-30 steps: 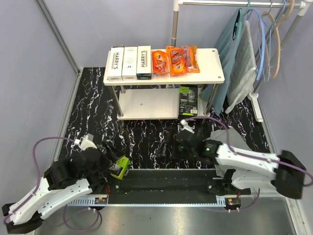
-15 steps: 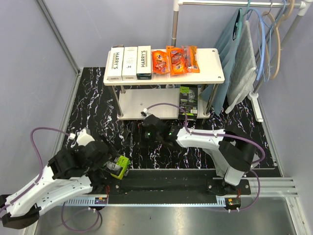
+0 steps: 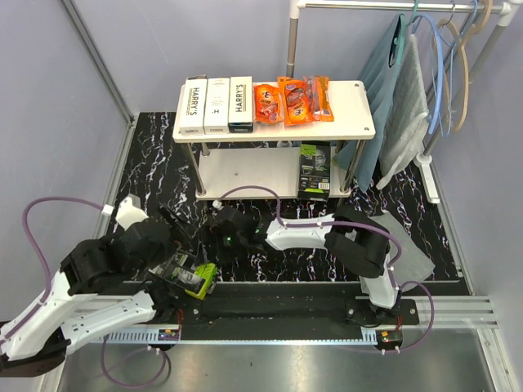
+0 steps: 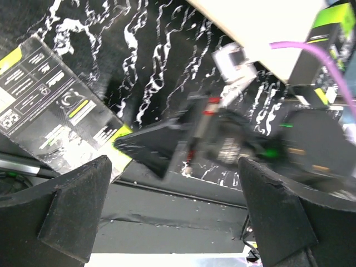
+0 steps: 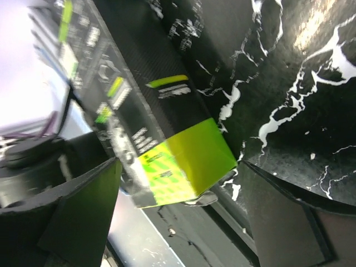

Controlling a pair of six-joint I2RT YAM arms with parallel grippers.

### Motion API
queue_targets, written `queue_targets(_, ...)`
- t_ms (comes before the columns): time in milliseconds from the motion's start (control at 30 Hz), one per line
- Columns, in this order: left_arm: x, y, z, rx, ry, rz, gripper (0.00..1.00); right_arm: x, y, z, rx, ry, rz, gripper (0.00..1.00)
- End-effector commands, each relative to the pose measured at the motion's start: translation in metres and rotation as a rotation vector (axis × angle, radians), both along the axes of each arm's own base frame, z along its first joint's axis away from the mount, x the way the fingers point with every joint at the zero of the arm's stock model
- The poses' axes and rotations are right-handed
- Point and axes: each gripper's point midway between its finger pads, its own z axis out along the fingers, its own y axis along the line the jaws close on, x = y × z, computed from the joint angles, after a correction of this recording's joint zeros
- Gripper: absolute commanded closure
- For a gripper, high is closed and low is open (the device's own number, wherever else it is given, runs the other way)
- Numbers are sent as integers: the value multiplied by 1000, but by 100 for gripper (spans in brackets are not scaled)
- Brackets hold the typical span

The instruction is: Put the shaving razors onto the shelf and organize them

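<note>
Plain lilac-grey walls all round. Black marble-look floor, plus a clothes rail with hanging clothes far right.

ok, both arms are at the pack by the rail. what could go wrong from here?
1. The right end effector and left end effector, both open, sit close together by one pack and may clash.
2. The pack lies at the near edge of the table by the rail; a nudge could shove it off.
3. The right arm's cable loops near the shelf and might snag.
</note>
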Motion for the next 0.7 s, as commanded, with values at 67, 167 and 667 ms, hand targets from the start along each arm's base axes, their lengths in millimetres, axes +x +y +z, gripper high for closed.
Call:
queue_targets(67, -3, 28, 44, 80, -68, -5, 1, -12, 15, 0, -42, -2, 73, 16)
queue_targets(167, -1, 30, 62, 88, -98, -12, 1, -18, 15, -10, -101, -1, 84, 27)
queue_targets(667, -3, 24, 49, 68, -97, -47, 1, -47, -35, -33, -301, 36, 106, 84)
